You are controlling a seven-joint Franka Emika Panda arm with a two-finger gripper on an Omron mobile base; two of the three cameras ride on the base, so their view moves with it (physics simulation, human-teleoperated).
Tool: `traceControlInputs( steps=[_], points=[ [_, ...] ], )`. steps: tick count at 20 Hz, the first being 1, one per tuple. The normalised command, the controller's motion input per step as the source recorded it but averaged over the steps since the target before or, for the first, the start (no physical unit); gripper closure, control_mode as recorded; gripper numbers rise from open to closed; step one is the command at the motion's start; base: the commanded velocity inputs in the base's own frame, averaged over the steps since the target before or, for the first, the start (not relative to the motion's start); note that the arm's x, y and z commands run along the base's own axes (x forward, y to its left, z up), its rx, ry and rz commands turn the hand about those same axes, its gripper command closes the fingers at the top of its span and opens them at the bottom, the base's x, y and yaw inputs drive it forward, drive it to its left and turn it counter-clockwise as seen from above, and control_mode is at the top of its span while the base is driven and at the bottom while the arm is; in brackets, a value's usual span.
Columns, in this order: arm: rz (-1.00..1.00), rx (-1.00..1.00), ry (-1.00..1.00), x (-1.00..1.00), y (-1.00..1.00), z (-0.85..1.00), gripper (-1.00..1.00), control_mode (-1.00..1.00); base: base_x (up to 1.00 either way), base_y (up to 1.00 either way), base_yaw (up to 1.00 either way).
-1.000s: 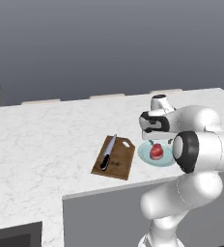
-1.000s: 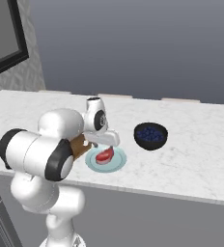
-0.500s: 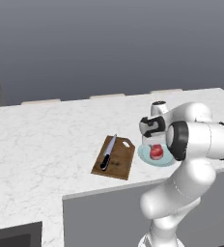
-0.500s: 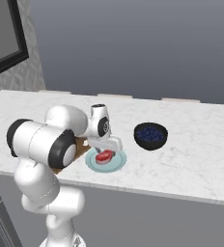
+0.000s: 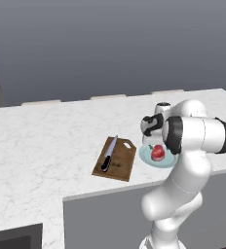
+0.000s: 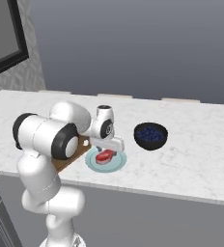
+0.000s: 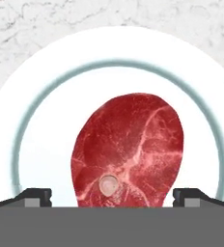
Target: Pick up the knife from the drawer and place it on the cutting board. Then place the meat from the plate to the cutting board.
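Your end effector point(image 7: 112, 195) hangs directly above the meat point(image 7: 128, 149), pointed straight down at it, jaws spread wide and holding nothing; in the hand view one dark fingertip point(image 7: 33, 197) sits off one side of the steak and the other off the opposite side, so the cut lies between them with a gap to each. You can see the meat resting in the middle of the plate point(image 7: 41, 96), a pale round dish with a teal ring, red-pink with white marbling and a small round bone mark near the end closest to the camera. From the left base view, the end effector point(image 5: 154, 138) is low over the plate point(image 5: 145, 154), which stands on the white marble surface point(image 5: 47, 146) near its front edge, just beside the cutting board point(image 5: 123, 163). The knife point(image 5: 109, 153) already lies on that board, along its far-left long side, black handle toward the front edge and blade pointing away. The right base view shows the meat point(image 6: 104, 155) on the plate point(image 6: 115, 165) below the hand, a sliver of the board past the arm's elbow, and a dark navy bowl point(image 6: 150, 136) standing well apart on the other side of the plate. Whether the fingertips touch the plate, you cannot tell.
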Motion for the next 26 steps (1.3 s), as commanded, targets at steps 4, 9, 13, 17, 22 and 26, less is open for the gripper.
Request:
traceControlInputs(
  steps=[4, 9, 13, 17, 22, 26],
  points=[
    [0.00, 0.04, 0.00, 0.28, 0.00, -0.01, -1.00, -1.00, 0.00, 0.00, 0.00],
    [0.00, 0.00, 0.00, 0.16, 0.00, -0.34, -1.00, -1.00, 0.00, 0.00, 0.00],
    [0.00, 0.00, 0.00, 0.00, 0.00, -0.56, -1.00, -1.00, 0.00, 0.00, 0.00],
    [0.00, 0.00, 0.00, 0.00, 0.00, -0.45, -1.00, -1.00, 0.00, 0.00, 0.00],
    [0.00, 0.00, 0.00, 0.01, 0.00, -0.06, 1.00, -1.00, 0.00, 0.00, 0.00],
    [0.00, 0.00, 0.00, 0.00, 0.00, 0.00, 1.00, -1.00, 0.00, 0.00, 0.00]
  ],
)
